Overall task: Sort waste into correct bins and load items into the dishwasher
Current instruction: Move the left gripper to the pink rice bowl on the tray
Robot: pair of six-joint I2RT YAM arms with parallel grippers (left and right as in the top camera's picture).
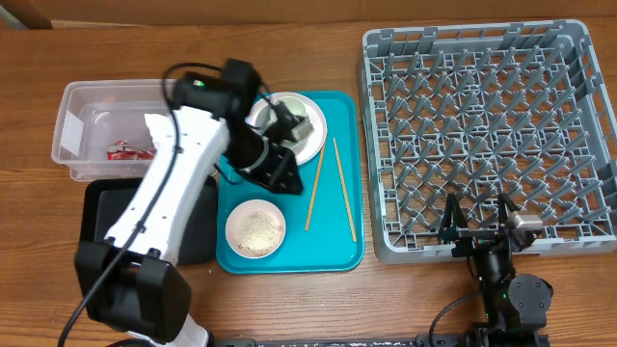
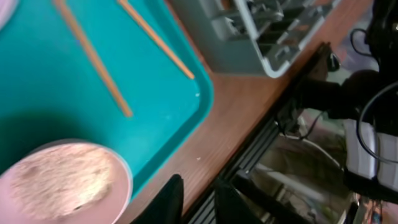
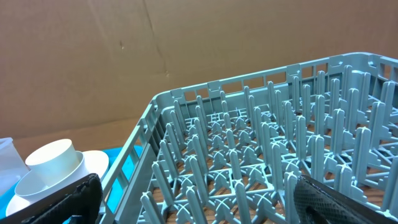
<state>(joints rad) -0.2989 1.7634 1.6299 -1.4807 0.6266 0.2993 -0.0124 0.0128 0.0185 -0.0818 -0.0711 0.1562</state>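
My left gripper (image 1: 287, 118) hangs in front of the white plate (image 1: 307, 145) on the teal tray; in the left wrist view its fingers (image 2: 198, 199) are slightly open with nothing between them. A white cup (image 3: 56, 158) stands on the plate, on top of what looks like a bowl. A bowl of rice-like grains (image 1: 255, 229) (image 2: 59, 180) sits at the tray's front. Two wooden chopsticks (image 1: 315, 188) (image 2: 93, 59) lie to its right. The clear tub (image 1: 77, 106) holds a red wrapper (image 1: 125, 149) and a white napkin (image 1: 157, 125). My right gripper (image 1: 479, 229) (image 3: 196, 193) is open at the grey dish rack's (image 1: 482, 125) front edge.
The teal serving tray (image 1: 337, 246) lies between the bins and the rack. The black tray (image 1: 198, 226) sits in front of the tub, partly under my left arm. The table's front edge and dark cables show in the left wrist view (image 2: 323, 93).
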